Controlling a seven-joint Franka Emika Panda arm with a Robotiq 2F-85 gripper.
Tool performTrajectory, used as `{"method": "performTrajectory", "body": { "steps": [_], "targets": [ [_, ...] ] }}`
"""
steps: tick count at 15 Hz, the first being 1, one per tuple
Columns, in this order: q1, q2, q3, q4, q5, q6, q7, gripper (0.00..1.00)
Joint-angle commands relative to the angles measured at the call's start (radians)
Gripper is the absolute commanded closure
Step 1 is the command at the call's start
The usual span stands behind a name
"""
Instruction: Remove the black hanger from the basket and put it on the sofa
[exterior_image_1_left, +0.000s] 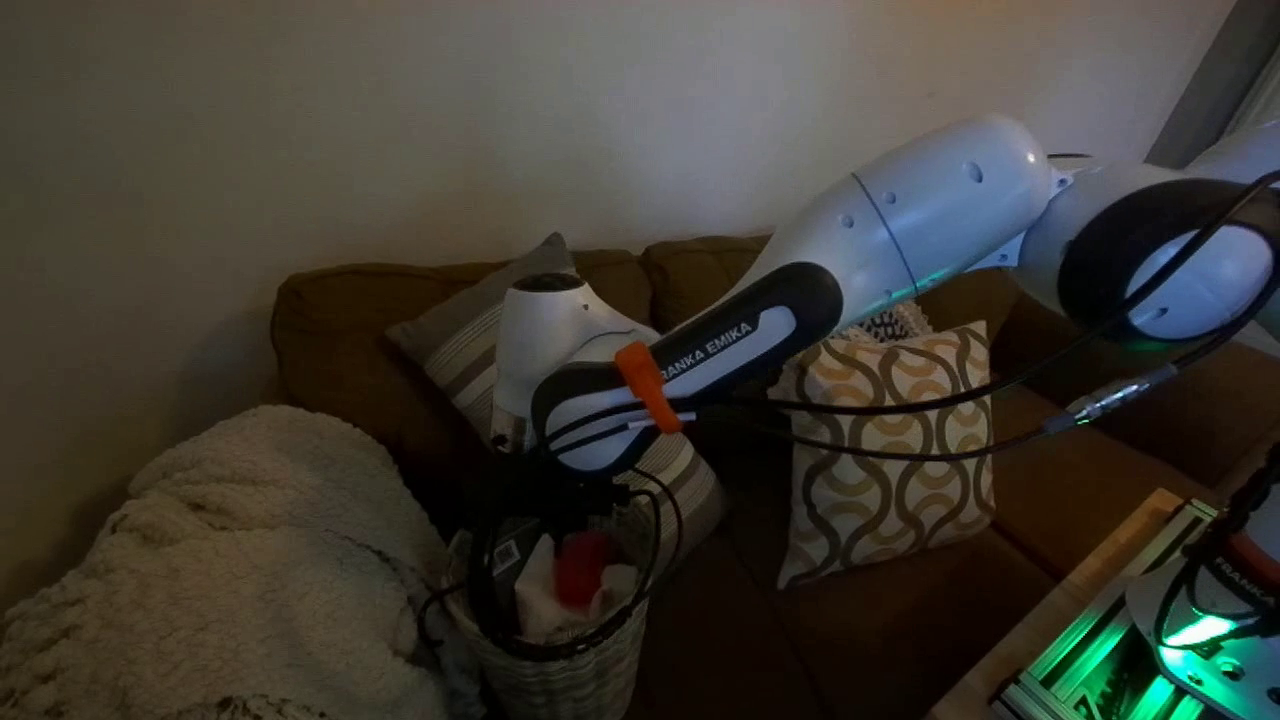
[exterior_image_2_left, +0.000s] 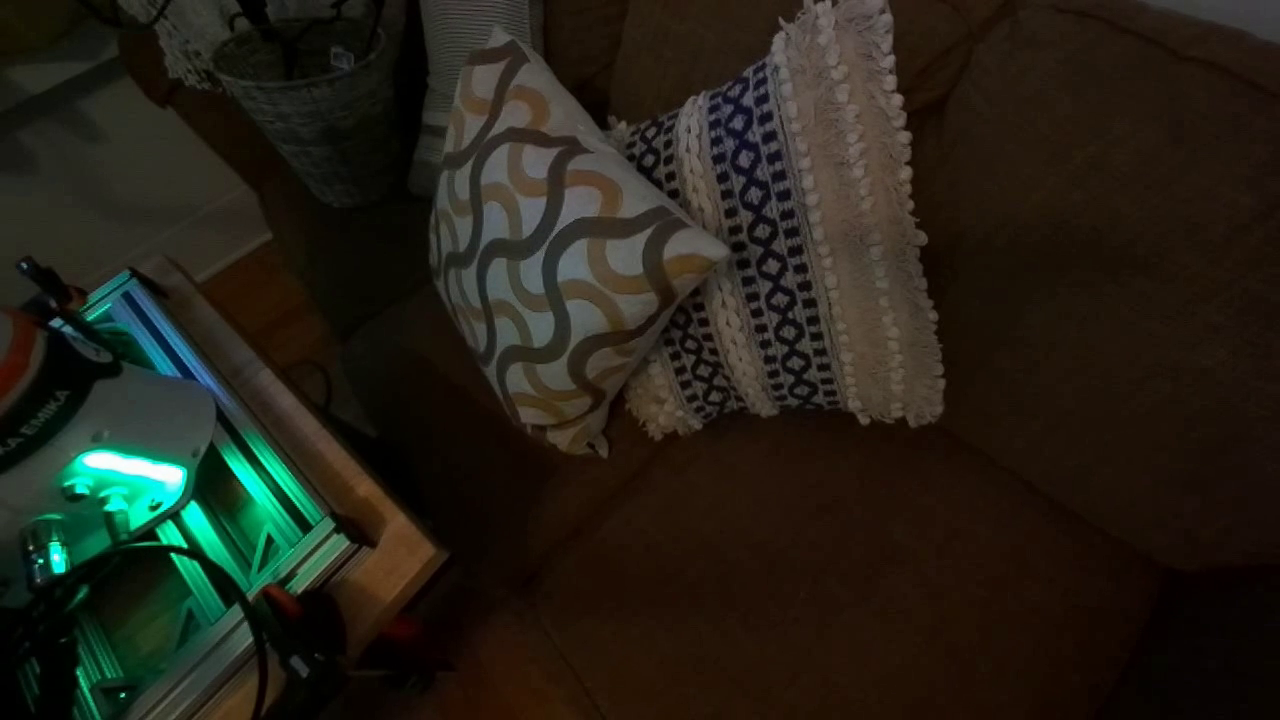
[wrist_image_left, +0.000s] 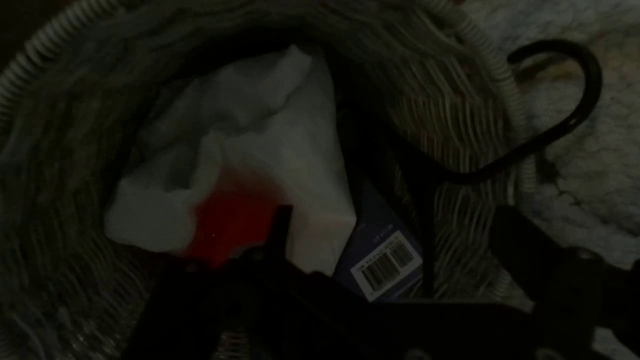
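Observation:
The black hanger (wrist_image_left: 530, 146) stands in the woven basket (wrist_image_left: 515, 110), with its hook reaching out over the rim. The hook also shows at the basket's side in an exterior view (exterior_image_1_left: 422, 615). My gripper (wrist_image_left: 395, 215) is open over the basket, fingers apart. The hanger's dark neck lies in the gap between the fingers in the wrist view, with no finger seen closed on it. The basket shows in both exterior views (exterior_image_1_left: 560, 680) (exterior_image_2_left: 320, 130). The brown sofa (exterior_image_2_left: 850, 560) is in both exterior views. The hanger's lower part is hidden in shadow.
The basket also holds a white crumpled bag (wrist_image_left: 310, 165) with a red patch and a blue box (wrist_image_left: 370, 215) with a barcode. A fluffy white blanket (exterior_image_1_left: 260, 560) lies beside the basket. Patterned cushions (exterior_image_1_left: 890, 450) (exterior_image_2_left: 770, 240) lean on the sofa. Cables hang from the arm.

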Motion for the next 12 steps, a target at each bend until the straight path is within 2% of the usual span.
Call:
{"method": "performTrajectory", "body": {
  "steps": [1,3,9,11,12],
  "targets": [
    [0.017,0.135,-0.024,0.171,-0.001,0.003,0.067,0.00],
    [0.023,0.197,-0.023,0.261,-0.003,-0.014,0.073,0.03],
    [0.046,0.285,-0.055,0.391,-0.022,-0.020,0.125,0.54],
    [0.050,0.312,-0.063,0.426,-0.029,-0.031,0.138,0.58],
    [0.052,0.325,-0.066,0.444,-0.032,-0.035,0.141,0.52]
  ]
}}
